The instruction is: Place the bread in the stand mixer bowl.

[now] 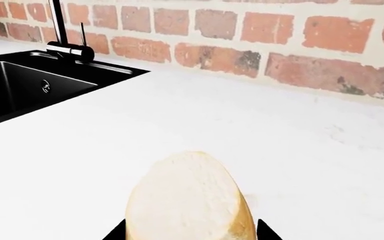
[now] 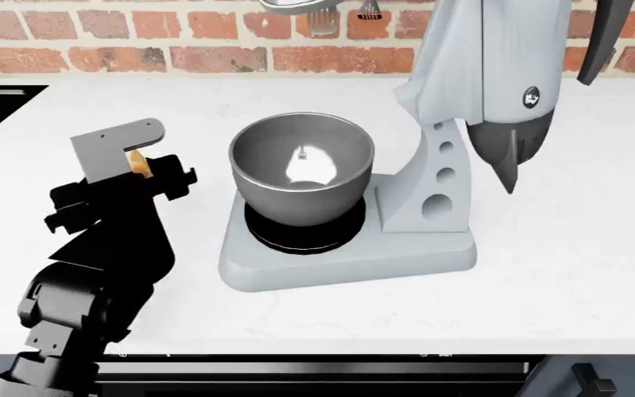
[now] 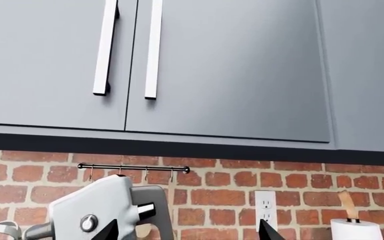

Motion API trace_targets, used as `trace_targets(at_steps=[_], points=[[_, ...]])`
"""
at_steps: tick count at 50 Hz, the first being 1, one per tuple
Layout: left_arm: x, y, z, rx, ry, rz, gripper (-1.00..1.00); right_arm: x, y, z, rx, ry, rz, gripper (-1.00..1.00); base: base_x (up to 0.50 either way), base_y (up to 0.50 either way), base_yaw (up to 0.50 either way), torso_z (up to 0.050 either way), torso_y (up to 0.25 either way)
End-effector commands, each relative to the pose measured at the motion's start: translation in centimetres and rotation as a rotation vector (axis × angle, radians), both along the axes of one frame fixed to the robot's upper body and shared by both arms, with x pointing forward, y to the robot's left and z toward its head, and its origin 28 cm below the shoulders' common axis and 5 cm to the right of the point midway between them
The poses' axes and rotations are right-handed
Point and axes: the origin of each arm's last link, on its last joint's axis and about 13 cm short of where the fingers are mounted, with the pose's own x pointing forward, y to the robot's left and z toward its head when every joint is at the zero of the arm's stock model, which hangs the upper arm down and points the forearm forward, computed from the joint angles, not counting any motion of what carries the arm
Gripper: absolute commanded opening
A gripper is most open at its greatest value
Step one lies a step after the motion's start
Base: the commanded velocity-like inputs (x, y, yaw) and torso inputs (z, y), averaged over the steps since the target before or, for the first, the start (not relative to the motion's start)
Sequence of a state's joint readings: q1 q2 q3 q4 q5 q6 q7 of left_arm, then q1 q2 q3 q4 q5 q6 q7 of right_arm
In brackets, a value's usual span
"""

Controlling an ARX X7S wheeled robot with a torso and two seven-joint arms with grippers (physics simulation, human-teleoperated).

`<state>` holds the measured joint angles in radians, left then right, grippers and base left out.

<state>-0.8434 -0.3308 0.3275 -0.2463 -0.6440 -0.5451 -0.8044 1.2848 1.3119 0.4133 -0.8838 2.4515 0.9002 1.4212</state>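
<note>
A: Left arm?
B: Bent up over the counter (image 2: 582,273), left gripper (image 2: 141,165) clamped on bread (image 1: 188,200), beside the bowl (image 2: 301,169), toward the sink (image 1: 25,85) end.
A: Right gripper?
B: Raised toward cabinets (image 3: 212,65); fingers apart, holding nothing.

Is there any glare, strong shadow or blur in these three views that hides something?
Head view: a bright reflection inside the stand mixer bowl; the left gripper hides most of the bread. Left wrist view: the white countertop looks nearly overexposed, with hardly any shadow. Right wrist view: evenly lit cabinets, sharp.
</note>
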Motion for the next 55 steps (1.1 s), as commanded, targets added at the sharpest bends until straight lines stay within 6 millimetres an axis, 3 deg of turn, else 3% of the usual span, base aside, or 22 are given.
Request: trace_targets(at_steps=[1, 12, 17, 24, 36, 47, 55], points=[[0.0, -0.2, 0.0, 0.010, -0.012, -0.024, -1.00, 0.1, 0.0, -0.1, 0.000, 0.003, 0.003, 1.00, 0.00, 0.00, 0.00, 0.000, 0.000], [-0.2, -0.2, 0.0, 0.009, -0.012, -0.034, -1.00, 0.1, 0.0, -0.1, -0.002, 0.004, 0.003, 1.00, 0.00, 0.00, 0.00, 0.000, 0.000], [-1.2, -0.3, 0.8, 0.016, -0.048, -0.064, -1.00, 0.0, 0.0, -0.2, 0.001, 0.003, 0.000, 1.00, 0.00, 0.00, 0.00, 0.000, 0.000], [-2.8, 0.0, 4.1, 0.074, -0.132, -0.207, -1.00, -0.1, -0.1, -0.4, 0.007, 0.006, 0.000, 1.00, 0.00, 0.00, 0.00, 0.000, 0.000], [-3.6, 2.0, 7.0, 0.185, -0.201, -0.131, -1.00, -0.1, -0.1, -0.4, 0.007, 0.006, 0.005, 1.00, 0.00, 0.00, 0.00, 0.000, 0.000], [-5.0, 1.4, 10.0, 0.283, -0.226, -0.293, -1.00, 0.1, -0.1, -0.5, 0.012, 0.009, 0.009, 1.00, 0.00, 0.00, 0.00, 0.000, 0.001], [-6.1, 0.6, 11.7, 0.224, -0.283, -0.464, -1.00, 0.2, -0.2, -0.6, 0.020, 0.012, 0.013, 1.00, 0.00, 0.00, 0.00, 0.000, 0.000]])
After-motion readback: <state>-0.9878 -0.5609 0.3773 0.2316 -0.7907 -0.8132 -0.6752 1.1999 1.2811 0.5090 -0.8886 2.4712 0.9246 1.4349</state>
